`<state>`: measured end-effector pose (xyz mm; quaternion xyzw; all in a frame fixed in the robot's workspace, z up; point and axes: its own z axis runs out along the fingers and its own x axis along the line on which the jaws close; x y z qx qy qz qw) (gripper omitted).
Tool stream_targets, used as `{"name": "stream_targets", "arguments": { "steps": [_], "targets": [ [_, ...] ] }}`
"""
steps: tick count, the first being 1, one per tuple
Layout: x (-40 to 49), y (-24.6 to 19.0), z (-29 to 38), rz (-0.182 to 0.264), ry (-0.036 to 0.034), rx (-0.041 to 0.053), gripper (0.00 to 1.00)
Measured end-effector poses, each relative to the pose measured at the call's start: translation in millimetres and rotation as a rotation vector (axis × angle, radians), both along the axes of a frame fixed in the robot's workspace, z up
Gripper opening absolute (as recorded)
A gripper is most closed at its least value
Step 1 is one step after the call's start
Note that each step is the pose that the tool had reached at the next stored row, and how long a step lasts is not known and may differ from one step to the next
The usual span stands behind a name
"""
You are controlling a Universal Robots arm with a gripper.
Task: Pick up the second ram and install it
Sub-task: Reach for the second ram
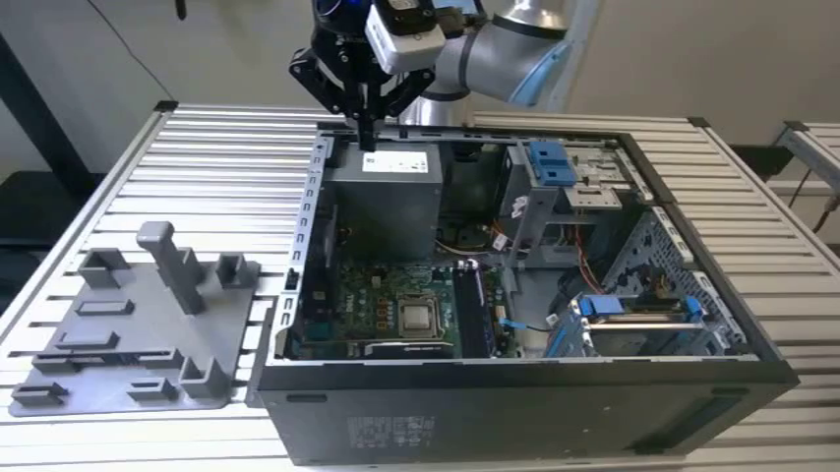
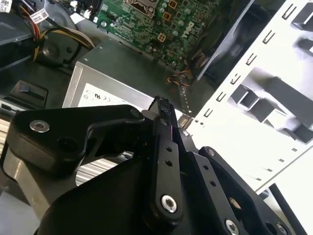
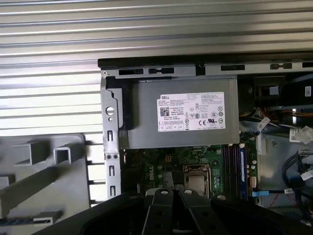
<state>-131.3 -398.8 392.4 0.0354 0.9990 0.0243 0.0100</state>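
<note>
Second ram (image 1: pixel 469 310): a long dark strip standing in a slot of the grey fixture plate, identity not certain. Gripper (image 1: pixel 368 141) hangs well apart from it, above the grey power-supply box (image 1: pixel 384 197), fingers pressed together, nothing seen between them. Fixture plate (image 1: pixel 132 339) lies outside the case.

There's the second ram (image 1: pixel 105 355), a thin dark strip standing on edge in a slot of the grey plate (image 1: pixel 145 329), beside the case (image 1: pixel 525 413) on the exterior view's left.

Grey power supply (image 3: pixel 186 134) with white label (image 3: pixel 191 112); green motherboard (image 1: pixel 374 295); blue drive latches (image 1: pixel 552 162); grey fixture plate (image 1: pixel 125 329); silver ribbed bench (image 1: pixel 223 167); black pincer (image 1: pixel 368 146).
</note>
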Motion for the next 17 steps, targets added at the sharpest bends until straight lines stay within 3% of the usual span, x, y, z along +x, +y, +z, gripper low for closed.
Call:
{"name": "stream_targets", "arguments": {
  "steps": [17],
  "targets": [
    [-16.4,0.0,-0.3,0.0,0.0005,0.0001,0.11]
  ]
}}
